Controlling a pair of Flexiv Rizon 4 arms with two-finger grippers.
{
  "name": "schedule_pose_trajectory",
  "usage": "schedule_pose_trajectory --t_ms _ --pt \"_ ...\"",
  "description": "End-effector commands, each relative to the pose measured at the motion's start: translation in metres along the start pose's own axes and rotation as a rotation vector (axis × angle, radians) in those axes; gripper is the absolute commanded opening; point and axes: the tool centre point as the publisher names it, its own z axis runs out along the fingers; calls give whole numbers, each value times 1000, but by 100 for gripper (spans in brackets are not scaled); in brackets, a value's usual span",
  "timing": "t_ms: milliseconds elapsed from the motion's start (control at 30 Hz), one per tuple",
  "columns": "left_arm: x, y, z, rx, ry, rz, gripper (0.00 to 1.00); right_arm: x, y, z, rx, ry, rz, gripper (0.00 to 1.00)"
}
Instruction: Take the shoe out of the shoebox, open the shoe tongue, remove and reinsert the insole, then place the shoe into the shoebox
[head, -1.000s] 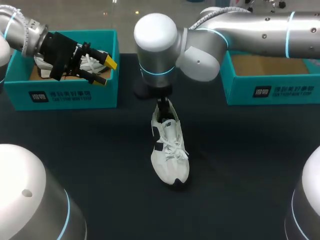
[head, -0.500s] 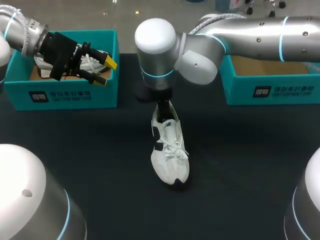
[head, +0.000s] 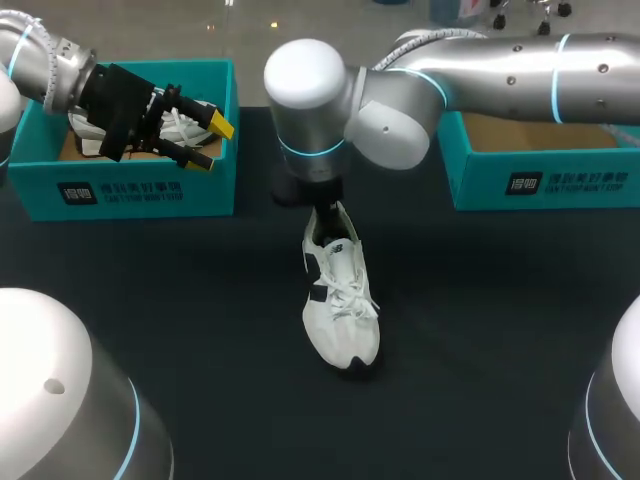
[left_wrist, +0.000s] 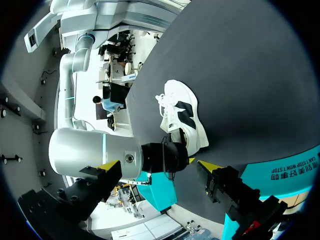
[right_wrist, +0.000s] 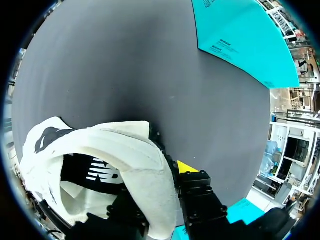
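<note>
While the right gripper (head: 325, 210) clamps the heel collar of a white lace-up trainer with black side panels (head: 340, 300), one finger inside the opening and one behind the heel, the shoe stands sole-down on the black tabletop (head: 480, 330) directly beneath that gripper, toe pointing away from it, outside both boxes. Off to one side, the left gripper (head: 208, 143) hangs with its yellow-tipped fingers (head: 222, 126) spread and nothing between them. Just under it, a second white laced shoe (head: 180, 125) lies inside a teal cardboard shoebox (head: 120, 185).

Lifting the trainer by its heel looks to be the step in hand. Done well, it likely calls for the right gripper to pin the heel firmly enough that the sole sits flat. The left gripper would meanwhile stay still by its box. Lifting too fast could tip the trainer or drag it from the clamp, and that inner finger may later block the insole.

The count: two white shoes; two teal boxes, the second teal shoebox (head: 545, 180) off to the right gripper's other side with its brown floor showing; two grippers.
</note>
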Motion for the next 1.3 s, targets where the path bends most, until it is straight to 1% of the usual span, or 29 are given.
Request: schedule_pose_trajectory --t_ms 33,133,233,300,467,667,833,900,1033,1133,1300 --pt "-1 -1 0 0 4 0 100 0 -2 -11 13 -22 15 0" --pt "-1 -1 0 0 4 0 100 -5 -8 -27 24 -31 32 0" --pt "-1 -1 0 0 4 0 100 -10 -14 -49 30 -33 37 0" --pt "-1 -1 0 0 4 0 100 -14 -17 -64 48 -16 40 0" --pt "-1 -1 0 0 4 0 100 -25 -24 -105 44 2 55 0" --pt "-1 -1 0 0 4 0 100 -39 -34 -155 47 -2 53 0" --pt "-1 -1 0 0 4 0 100 -52 -47 -200 23 -28 40 0" --pt "-1 -1 0 0 4 0 100 -56 -52 -216 19 -30 35 0" --pt "-1 -1 0 0 4 0 100 -65 -62 -245 -13 -34 34 0" --pt "-1 -1 0 0 4 0 100 -72 -68 -262 -23 -42 28 0" --pt "-1 -1 0 0 4 0 100 -84 -74 -280 -27 -52 14 0"
